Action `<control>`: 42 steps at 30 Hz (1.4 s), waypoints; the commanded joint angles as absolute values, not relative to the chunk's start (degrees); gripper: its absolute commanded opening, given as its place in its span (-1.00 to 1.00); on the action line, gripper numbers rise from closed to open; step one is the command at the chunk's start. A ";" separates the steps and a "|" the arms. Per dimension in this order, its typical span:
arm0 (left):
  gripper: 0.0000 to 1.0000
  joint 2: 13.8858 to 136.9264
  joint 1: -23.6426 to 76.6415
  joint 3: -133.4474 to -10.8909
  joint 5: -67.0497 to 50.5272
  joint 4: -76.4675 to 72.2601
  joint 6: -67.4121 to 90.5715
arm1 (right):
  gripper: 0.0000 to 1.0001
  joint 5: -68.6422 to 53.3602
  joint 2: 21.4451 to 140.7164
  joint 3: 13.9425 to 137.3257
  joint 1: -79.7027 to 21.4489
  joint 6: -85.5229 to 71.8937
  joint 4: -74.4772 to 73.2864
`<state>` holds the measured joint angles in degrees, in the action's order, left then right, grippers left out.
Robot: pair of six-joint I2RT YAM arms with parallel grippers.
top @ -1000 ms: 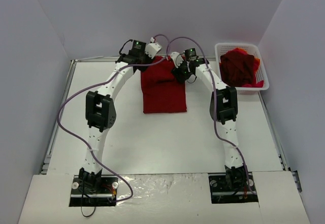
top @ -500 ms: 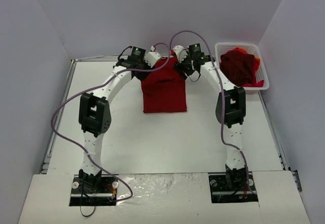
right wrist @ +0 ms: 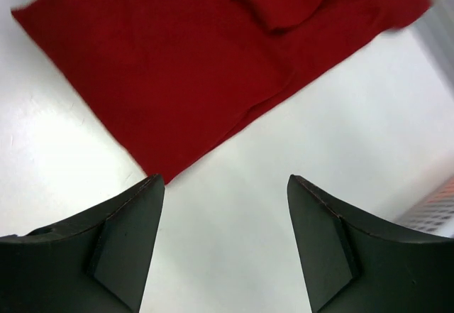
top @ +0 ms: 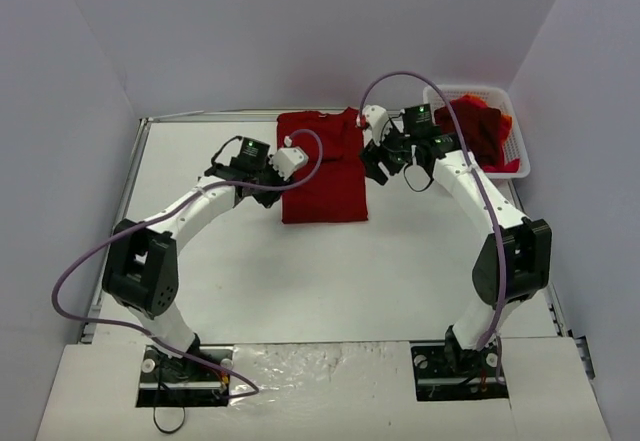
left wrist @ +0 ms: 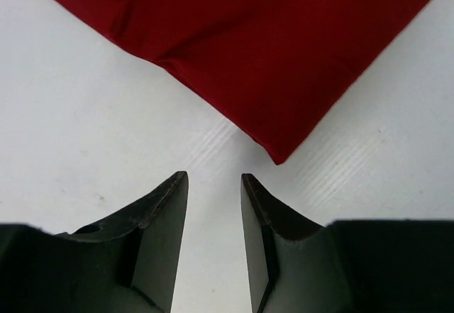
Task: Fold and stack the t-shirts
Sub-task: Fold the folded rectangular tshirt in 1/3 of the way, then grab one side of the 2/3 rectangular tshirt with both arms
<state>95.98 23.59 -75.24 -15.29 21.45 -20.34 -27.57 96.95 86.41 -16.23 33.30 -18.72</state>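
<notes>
A dark red t-shirt (top: 322, 176), folded into a long rectangle, lies flat at the far middle of the table. My left gripper (top: 284, 165) is at its left edge, slightly open and empty. In the left wrist view a corner of the shirt (left wrist: 284, 50) points at the gap between my fingertips (left wrist: 213, 178). My right gripper (top: 375, 164) is just off the shirt's right edge, wide open and empty. In the right wrist view the shirt (right wrist: 177, 72) lies ahead of it (right wrist: 225, 179) over bare table. More red t-shirts (top: 478, 133) are heaped in the basket.
The white mesh basket (top: 522, 166) stands at the far right corner, close behind my right arm; its edge shows in the right wrist view (right wrist: 438, 206). Grey walls close in the table on the left, far and right sides. Purple cables loop over both arms.
Both grippers have come away from the shirt's far end, down and outward to its two sides. The shirt's far end now lies flat and uncovered.
</notes>
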 commanded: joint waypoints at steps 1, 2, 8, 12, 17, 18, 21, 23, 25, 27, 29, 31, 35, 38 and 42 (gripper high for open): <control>-0.30 93.78 26.89 -72.17 -13.02 15.57 -23.63 | 0.32 -26.73 96.50 82.01 -16.70 34.90 -20.39; -0.30 94.13 27.68 -71.46 -11.01 14.86 -24.51 | 0.32 -26.37 96.68 80.78 -16.70 34.81 -20.30; -0.31 98.60 31.11 -69.35 -7.39 10.82 -28.47 | 0.32 -25.93 99.04 80.50 -16.70 33.14 -20.39; -0.30 101.16 31.73 -69.52 -5.71 10.37 -30.41 | 0.32 -23.91 100.89 81.73 -16.70 32.96 -20.48; -0.30 105.02 32.26 -70.31 -2.03 11.25 -31.73 | 0.33 -22.59 102.92 83.05 -16.44 32.78 -20.83; -0.30 105.73 32.17 -70.66 -1.59 12.12 -31.73 | 0.33 -22.41 103.18 83.40 -16.44 32.87 -20.83; -0.30 106.70 32.25 -70.67 -1.40 12.83 -32.17 | 0.34 -21.97 104.32 84.02 -16.44 32.87 -21.09; -0.30 106.26 32.52 -70.14 -2.20 13.01 -31.99 | 0.33 -21.53 105.03 84.37 -16.44 32.96 -21.27; -0.30 105.74 32.87 -69.96 -2.02 13.27 -31.91 | 0.34 -21.18 105.29 84.37 -16.43 33.13 -21.36; -0.30 105.38 33.31 -69.70 -1.67 13.54 -31.90 | 0.34 -21.01 105.38 84.37 -16.44 33.13 -21.27; -0.30 104.50 33.49 -69.43 -1.76 13.88 -31.47 | 0.34 -20.83 105.47 84.37 -16.44 33.13 -21.27; -0.30 103.37 33.75 -69.43 -2.11 14.50 -31.03 | 0.35 -20.57 105.47 84.37 -16.44 33.13 -21.36; -0.30 101.26 34.80 -69.26 -1.94 16.17 -30.41 | 0.35 -20.22 105.38 84.38 -16.35 33.13 -21.44; -0.30 99.67 35.51 -69.17 -0.88 17.39 -30.15 | 0.36 -19.95 105.29 84.11 -16.35 33.31 -21.45; -0.30 98.97 35.51 -69.08 -0.61 17.75 -29.97 | 0.36 -19.95 105.64 84.37 -16.35 33.31 -21.36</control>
